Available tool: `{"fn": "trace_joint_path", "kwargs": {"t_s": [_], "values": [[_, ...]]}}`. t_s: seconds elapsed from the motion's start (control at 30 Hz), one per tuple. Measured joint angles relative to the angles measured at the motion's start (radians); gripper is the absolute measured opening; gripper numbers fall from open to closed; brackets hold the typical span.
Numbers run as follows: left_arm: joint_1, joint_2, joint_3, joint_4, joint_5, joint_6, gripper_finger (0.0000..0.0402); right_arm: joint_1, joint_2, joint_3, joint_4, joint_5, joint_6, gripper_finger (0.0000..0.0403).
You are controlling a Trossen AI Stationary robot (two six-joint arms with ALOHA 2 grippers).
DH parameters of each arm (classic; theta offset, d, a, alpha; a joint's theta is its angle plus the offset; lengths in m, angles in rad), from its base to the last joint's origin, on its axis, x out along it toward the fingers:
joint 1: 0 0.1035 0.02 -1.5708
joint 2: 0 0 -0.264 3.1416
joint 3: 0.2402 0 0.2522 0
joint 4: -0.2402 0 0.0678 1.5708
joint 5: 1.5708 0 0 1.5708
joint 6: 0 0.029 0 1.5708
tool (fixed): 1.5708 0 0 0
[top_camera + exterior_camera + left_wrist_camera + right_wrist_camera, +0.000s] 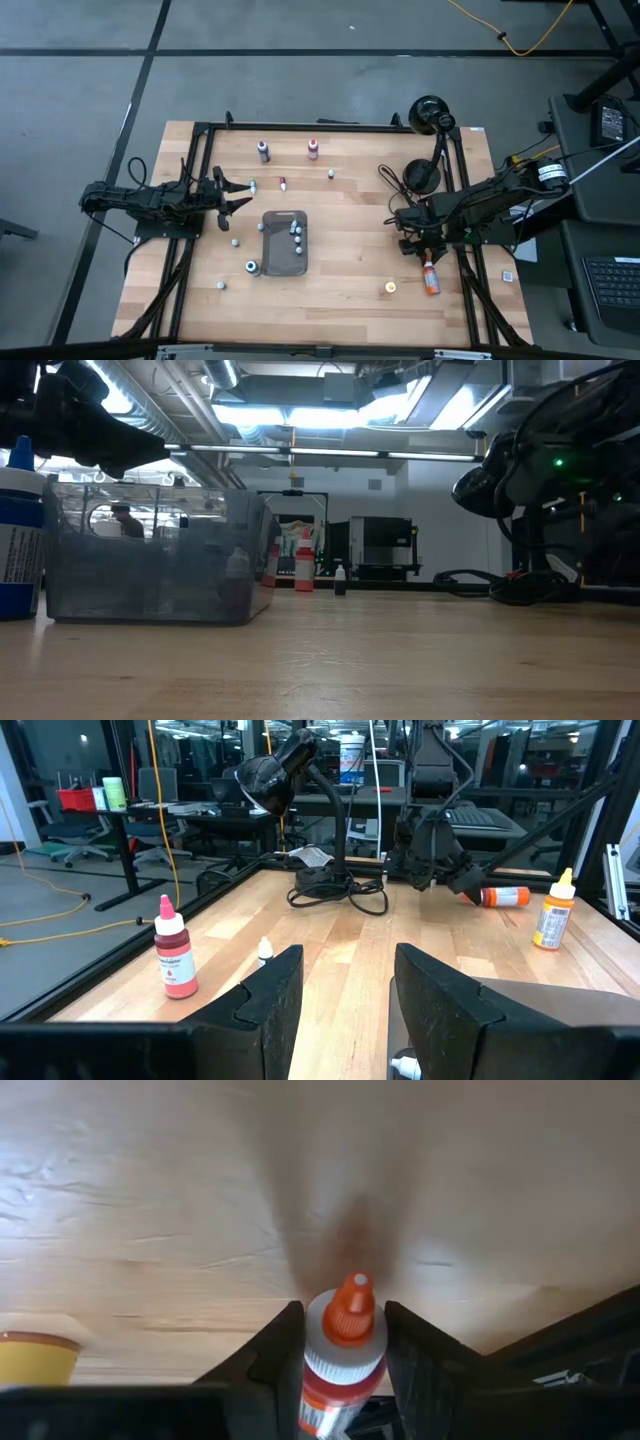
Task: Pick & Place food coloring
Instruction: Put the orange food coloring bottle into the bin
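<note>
An orange food coloring bottle lies on its side at the table's right, and my right gripper stands over its cap end, shut on it. Other tiny food coloring bottles stand scattered: a dark one, a red one and a yellow-orange one. Four more sit inside the dark grey tray at the middle. My left gripper hangs level and open at the table's left, holding nothing. My right gripper pinches the orange bottle's white shoulder, just below the orange cap, between its two fingers. The fingers slant down at it from the far right side. The bottle's body lies on the table.
A black desk lamp with its round base and cables stands at the far right. A black frame runs round the tabletop. Bare wood shows between the tray and the right gripper.
</note>
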Motion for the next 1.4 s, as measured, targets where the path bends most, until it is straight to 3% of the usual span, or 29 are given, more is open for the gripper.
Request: {"fn": "trace_joint_path", "kwargs": {"t_s": [0.37, 0.8, 1.4], "values": [[0.0, 0.0, 0.0, 0.0, 0.0, 0.0, 0.0155, 0.0, 0.0, 0.078, 0.002, 0.127, -0.162, 0.0119], [0.0, 0.0, 0.0, 0.0, 0.0, 0.0, 0.0155, -0.029, 0.001, 0.249, -0.141, 0.318, -0.445, 0.0119], [0.0, 0.0, 0.0, 0.0, 0.0, 0.0, 0.0155, -0.121, 0.008, 0.698, -0.403, 0.556, -0.787, 0.0119]]}}
